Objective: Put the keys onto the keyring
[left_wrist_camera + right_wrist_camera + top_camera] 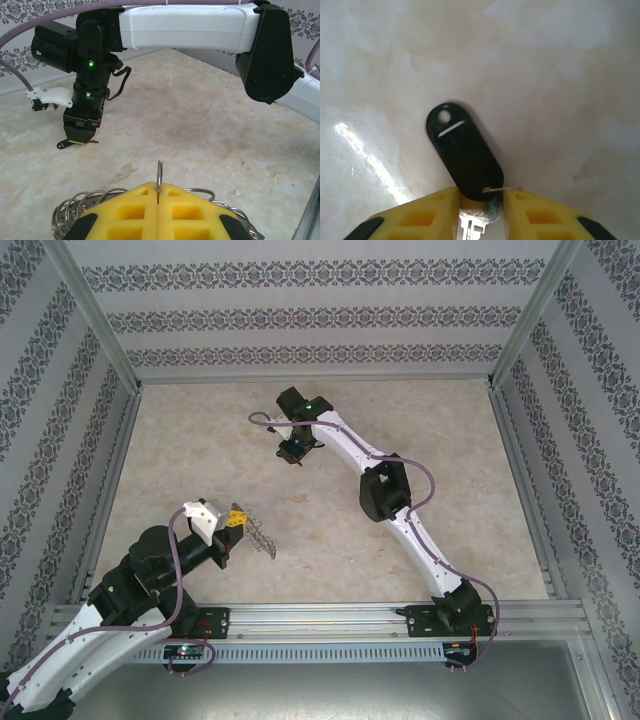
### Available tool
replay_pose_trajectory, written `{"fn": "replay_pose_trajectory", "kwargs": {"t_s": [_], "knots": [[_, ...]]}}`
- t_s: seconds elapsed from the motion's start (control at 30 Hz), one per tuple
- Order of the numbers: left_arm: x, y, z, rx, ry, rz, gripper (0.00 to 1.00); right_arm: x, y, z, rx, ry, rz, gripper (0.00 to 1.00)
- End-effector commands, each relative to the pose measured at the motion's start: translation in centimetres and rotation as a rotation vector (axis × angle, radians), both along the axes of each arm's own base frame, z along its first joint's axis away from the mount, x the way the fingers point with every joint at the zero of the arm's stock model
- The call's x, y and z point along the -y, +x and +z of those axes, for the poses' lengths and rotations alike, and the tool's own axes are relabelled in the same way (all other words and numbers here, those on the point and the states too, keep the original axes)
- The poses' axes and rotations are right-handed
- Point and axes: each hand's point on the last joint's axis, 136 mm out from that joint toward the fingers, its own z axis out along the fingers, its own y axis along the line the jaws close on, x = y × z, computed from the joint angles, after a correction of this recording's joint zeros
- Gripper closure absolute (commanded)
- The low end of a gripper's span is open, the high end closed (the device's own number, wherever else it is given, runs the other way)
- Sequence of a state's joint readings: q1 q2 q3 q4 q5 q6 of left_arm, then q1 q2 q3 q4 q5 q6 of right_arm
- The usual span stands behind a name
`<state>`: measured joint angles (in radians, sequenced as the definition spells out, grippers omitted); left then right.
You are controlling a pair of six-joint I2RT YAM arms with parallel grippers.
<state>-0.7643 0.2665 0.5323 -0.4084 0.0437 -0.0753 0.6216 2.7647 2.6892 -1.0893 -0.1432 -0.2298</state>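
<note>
- The right gripper (480, 194), its yellow fingers (420, 217) aimed straight down, is closing on a small key (465, 152) with a black oval plastic head and a short silver blade. One pad is closing in from each side where head meets blade.
- The key lies flat on the pale, marble-patterned table (555, 75). Its head, pierced by a round hole and a slot, juts out ahead of the fingertips, while the blade runs back between them.
- Well apart, toward the near left of the table, the left gripper (158, 195) is squeezed tight on one upright wire loop (159, 175) of the grey metal keyring (75, 210).
- The keyring's many small loops fan out on both sides just beyond the fingertips.
</note>
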Motion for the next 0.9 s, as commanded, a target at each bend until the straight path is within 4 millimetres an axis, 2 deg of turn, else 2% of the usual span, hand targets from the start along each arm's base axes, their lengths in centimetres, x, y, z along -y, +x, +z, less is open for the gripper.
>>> {"fn": "replay_pose_trajectory", "kwargs": {"t_s": [0.0,0.17,0.3,0.47,0.63,0.77,0.87], "knots": [[-0.3,0.1,3.0,0.099,-0.046,0.011,1.0,1.0,-0.9,-0.2,-0.02,-0.059,0.014,0.75],[-0.5,0.0,3.3,0.108,-0.036,0.013,1.0,2.0,-1.9,-0.1,-0.049,-0.082,0.024,0.9],[-0.5,0.0,3.4,0.113,-0.03,0.011,1.0,3.6,-3.6,0.4,-0.09,-0.096,0.03,1.0],[-0.3,0.0,3.3,0.11,-0.025,0.005,1.0,5.8,-6.5,1.2,-0.11,-0.063,0.011,1.0],[0.1,0.1,3.2,0.103,-0.027,-0.011,1.0,8.5,-10.4,2.0,-0.129,-0.018,-0.029,1.0],[0.6,0.2,3.0,0.096,-0.028,-0.025,1.0,10.1,-12.8,3.0,-0.142,0.036,-0.078,1.0],[1.0,0.3,2.9,0.09,-0.036,-0.037,1.0,10.5,-13.0,4.5,-0.129,0.1,-0.123,0.81]]}}
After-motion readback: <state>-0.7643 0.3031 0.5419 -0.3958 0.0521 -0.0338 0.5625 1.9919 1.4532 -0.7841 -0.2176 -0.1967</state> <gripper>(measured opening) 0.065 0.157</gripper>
